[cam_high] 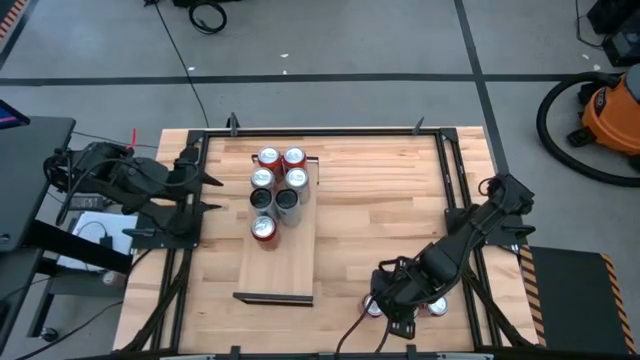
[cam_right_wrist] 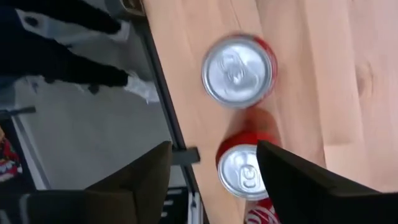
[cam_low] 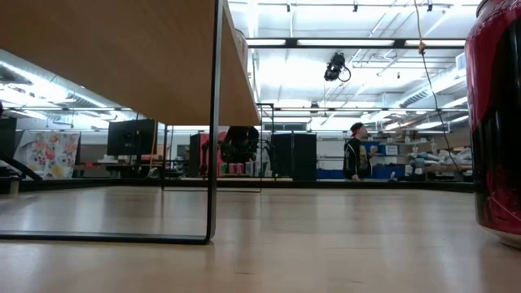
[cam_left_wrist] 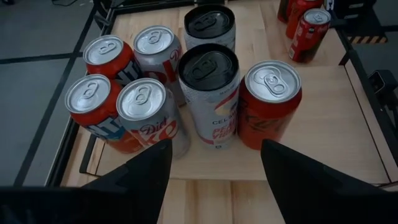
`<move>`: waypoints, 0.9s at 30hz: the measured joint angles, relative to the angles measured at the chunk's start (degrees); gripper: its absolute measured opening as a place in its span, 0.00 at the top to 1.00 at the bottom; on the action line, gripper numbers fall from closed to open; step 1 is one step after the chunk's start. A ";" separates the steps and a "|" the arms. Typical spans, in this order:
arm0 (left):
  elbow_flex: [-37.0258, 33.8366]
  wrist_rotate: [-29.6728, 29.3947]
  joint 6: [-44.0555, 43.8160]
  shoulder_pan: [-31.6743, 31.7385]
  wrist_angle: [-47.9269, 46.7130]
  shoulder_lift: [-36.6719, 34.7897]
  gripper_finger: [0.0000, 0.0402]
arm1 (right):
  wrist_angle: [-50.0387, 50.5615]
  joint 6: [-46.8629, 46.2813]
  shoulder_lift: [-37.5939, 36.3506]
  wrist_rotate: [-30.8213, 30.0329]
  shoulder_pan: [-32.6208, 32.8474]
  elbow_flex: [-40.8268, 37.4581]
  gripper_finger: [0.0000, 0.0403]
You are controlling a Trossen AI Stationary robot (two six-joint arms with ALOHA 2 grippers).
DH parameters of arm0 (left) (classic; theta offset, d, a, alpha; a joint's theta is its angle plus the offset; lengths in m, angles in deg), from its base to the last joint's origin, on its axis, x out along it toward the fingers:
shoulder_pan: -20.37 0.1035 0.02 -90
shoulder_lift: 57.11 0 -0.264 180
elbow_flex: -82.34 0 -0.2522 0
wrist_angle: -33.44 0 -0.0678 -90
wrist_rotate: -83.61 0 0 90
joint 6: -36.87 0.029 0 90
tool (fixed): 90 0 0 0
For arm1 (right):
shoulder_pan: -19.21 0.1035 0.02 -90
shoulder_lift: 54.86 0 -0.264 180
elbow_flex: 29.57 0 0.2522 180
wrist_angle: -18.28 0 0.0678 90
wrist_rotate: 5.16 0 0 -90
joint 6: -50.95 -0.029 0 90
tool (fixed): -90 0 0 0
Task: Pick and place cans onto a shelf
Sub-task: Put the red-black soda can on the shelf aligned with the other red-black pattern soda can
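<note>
Several cans (cam_high: 277,190), red, silver and black-topped, stand upright on their bottoms in a cluster at the far end of the shelf (cam_high: 280,265). At the table's left edge my left gripper (cam_high: 212,193) is open and points at this cluster (cam_left_wrist: 186,93) from a short way off; nothing is between its fingers. Above three upright red cans (cam_right_wrist: 239,70) (cam_right_wrist: 245,171) near the table's near right corner, my right gripper (cam_high: 400,300) hangs open, pointing down. In the right wrist view one can's top shows between its fingers. I see no touch.
The shelf board (cam_low: 122,57) stands raised on dark metal rails (cam_low: 213,122) above the tabletop. A red can (cam_low: 496,122) stands close to the low camera. A black frame runs around the table (cam_high: 330,132). A person (cam_low: 356,150) stands far off in the room.
</note>
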 joint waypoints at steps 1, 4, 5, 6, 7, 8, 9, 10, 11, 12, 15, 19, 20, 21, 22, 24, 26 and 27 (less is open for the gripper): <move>0.00 0.00 0.00 0.00 0.00 0.02 0.36 | 0.09 -0.02 0.08 1.03 0.10 -0.49 0.38; 0.00 -0.02 0.00 0.00 0.00 0.07 0.36 | 0.48 -0.11 0.12 4.17 0.48 -3.01 0.32; 0.00 -0.02 -0.01 0.00 0.00 0.08 0.36 | 0.67 -0.08 0.17 5.13 0.48 -3.74 0.29; 0.00 -0.02 -0.05 0.00 0.00 0.11 0.36 | 0.67 0.39 0.18 5.81 0.51 -4.39 0.26; 0.00 -0.05 -0.15 0.00 0.00 0.11 0.36 | 0.59 1.82 0.18 6.19 0.50 -4.90 0.24; 0.00 -0.17 -0.24 0.00 -0.01 0.11 0.36 | 0.43 4.38 0.18 6.27 0.48 -5.40 0.21; 0.00 -0.45 -0.26 0.00 -0.02 0.09 0.36 | 0.37 6.04 0.18 6.49 0.46 -5.78 0.18; 0.00 -0.72 -0.52 0.00 0.00 0.09 0.36 | 0.46 7.87 0.18 6.47 0.44 -6.11 0.17; 0.00 -1.04 -0.78 0.04 -0.02 0.09 0.36 | 1.06 9.31 0.18 5.66 0.44 -6.24 0.15; 0.00 -1.46 -1.09 0.04 -0.02 0.11 0.36 | 1.98 9.90 0.18 4.50 0.46 -6.28 0.15; 0.00 -2.74 -1.98 0.04 -0.04 0.09 0.36 | 3.52 12.29 0.16 -1.70 1.67 -6.43 0.15; 0.00 -4.29 -3.02 0.04 -0.04 0.11 0.36 | 2.15 17.26 0.16 -9.96 5.04 -6.44 0.19; 0.00 -4.62 -3.28 0.04 -0.04 0.11 0.36 | 2.05 18.05 0.16 -10.97 5.86 -6.58 0.20; 0.00 -4.95 -3.64 0.04 -0.04 0.09 0.36 | 1.76 18.33 0.14 -11.49 6.52 -6.97 0.20; 0.00 -5.20 -3.95 0.04 -0.04 0.09 0.36 | 1.57 18.34 0.14 -11.56 7.14 -7.40 0.21; 0.00 -5.48 -4.58 0.04 -0.07 0.11 0.36 | 0.70 18.33 0.16 -11.27 8.46 -8.33 0.23; 0.00 -5.64 -4.68 0.04 -0.07 0.09 0.36 | -1.34 17.66 0.16 -11.34 9.49 -9.38 0.23; 0.00 -5.64 -4.77 0.04 -0.07 0.09 0.36 | -2.27 17.02 0.16 -11.44 9.86 -10.05 0.24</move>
